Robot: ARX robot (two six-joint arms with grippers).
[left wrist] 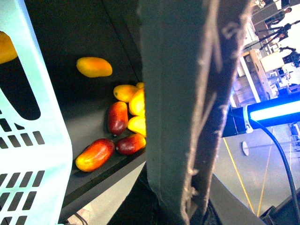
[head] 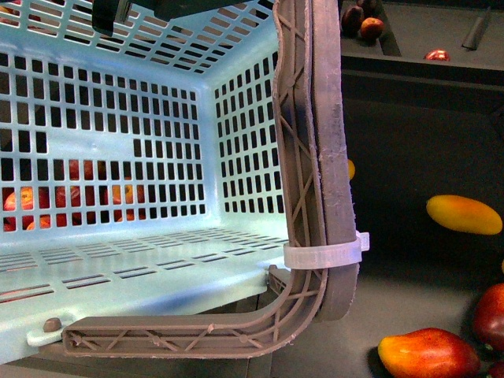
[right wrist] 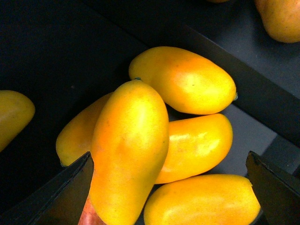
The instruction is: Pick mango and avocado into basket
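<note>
The light-teal basket (head: pixel 118 181) fills the front view, held up close and tilted, its brown ribbed handle (head: pixel 311 157) running down its right side with a white zip tie (head: pixel 327 253). My left gripper (left wrist: pixel 183 207) is shut on the handle (left wrist: pixel 187 103), which hides most of the jaws in the left wrist view. My right gripper (right wrist: pixel 171 194) is open just above a pile of plain yellow mangoes; the nearest mango (right wrist: pixel 129 150) lies between its dark fingers (right wrist: pixel 70 190). The avocado is out of view.
The fruit lies on black shelves. One yellow-orange mango (head: pixel 463 214) lies alone at the right, with red-blushed mangoes (head: pixel 429 353) below it. The left wrist view shows the mixed pile (left wrist: pixel 129 110) beside the basket wall (left wrist: pixel 33 140). Reddish fruit (head: pixel 71 197) shows through the basket's slots.
</note>
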